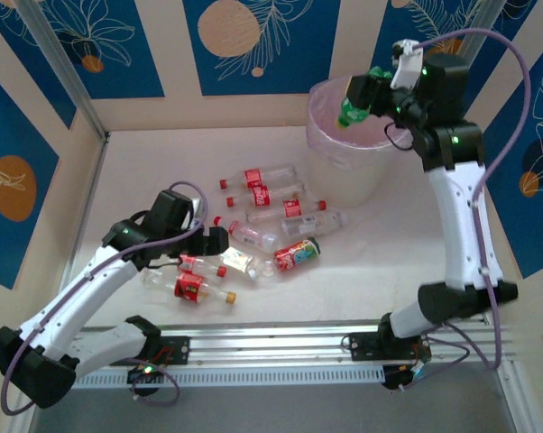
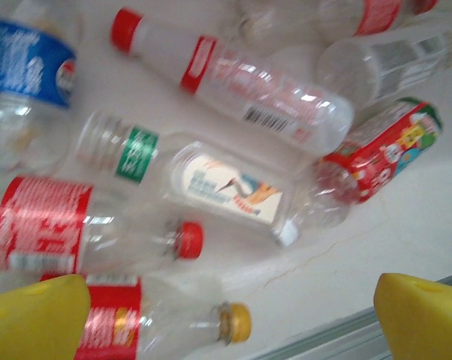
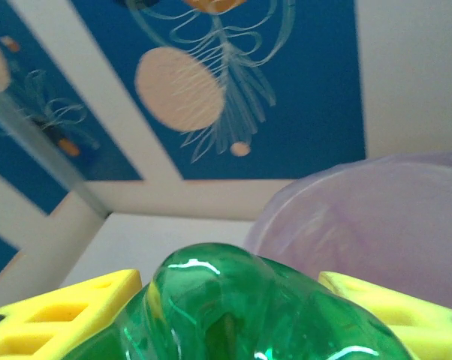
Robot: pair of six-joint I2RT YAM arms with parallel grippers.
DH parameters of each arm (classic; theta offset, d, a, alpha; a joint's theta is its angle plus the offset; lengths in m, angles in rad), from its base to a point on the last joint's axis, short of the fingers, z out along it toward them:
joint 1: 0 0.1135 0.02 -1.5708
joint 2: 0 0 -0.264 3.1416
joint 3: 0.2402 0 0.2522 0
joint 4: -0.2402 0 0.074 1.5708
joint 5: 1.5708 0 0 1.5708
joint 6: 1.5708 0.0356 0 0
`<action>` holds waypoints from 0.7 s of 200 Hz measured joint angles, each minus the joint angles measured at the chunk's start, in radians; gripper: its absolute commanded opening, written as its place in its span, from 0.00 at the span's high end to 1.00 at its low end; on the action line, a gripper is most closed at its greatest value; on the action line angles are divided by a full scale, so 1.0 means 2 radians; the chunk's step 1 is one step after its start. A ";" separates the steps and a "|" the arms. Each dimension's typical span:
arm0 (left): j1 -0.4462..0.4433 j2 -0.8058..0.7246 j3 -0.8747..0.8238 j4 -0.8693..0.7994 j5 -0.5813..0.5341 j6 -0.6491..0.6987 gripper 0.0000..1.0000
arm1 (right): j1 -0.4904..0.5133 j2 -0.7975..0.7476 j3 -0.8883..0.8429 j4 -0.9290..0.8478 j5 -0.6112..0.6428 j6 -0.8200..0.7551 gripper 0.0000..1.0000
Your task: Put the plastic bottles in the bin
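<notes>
Pinching the green bottle (image 3: 233, 307) mid-body above the bin (image 1: 344, 180), the right gripper (image 1: 354, 101) holds something likely light, slick and crushable; the left gripper (image 1: 216, 242) hangs spread over clear bottles (image 1: 270, 191) left of the bin.

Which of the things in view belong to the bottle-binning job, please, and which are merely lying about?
For the job: green bottle in the right pincer; bin; loose bottles on the table.
Not part of it: patterned wall panels; metal rail.
</notes>
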 measured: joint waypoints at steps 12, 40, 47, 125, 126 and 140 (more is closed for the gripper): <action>0.001 -0.003 0.000 -0.025 -0.005 -0.002 0.01 | -0.007 0.039 0.029 -0.005 0.012 -0.006 0.61; 0.004 -0.020 0.000 -0.071 -0.014 -0.014 0.02 | -0.018 0.125 0.094 -0.032 0.036 -0.017 0.62; 0.005 -0.027 0.000 -0.082 -0.016 -0.018 0.03 | -0.018 0.142 0.106 -0.039 0.039 -0.019 0.62; 0.016 -0.055 -0.042 -0.122 -0.017 -0.062 0.06 | 0.002 0.259 0.130 -0.087 0.092 -0.041 0.62; 0.016 -0.055 -0.043 -0.122 -0.017 -0.063 0.06 | 0.003 0.260 0.129 -0.088 0.092 -0.041 0.62; 0.016 -0.055 -0.051 -0.123 -0.014 -0.066 0.06 | 0.006 0.267 0.124 -0.087 0.097 -0.041 0.62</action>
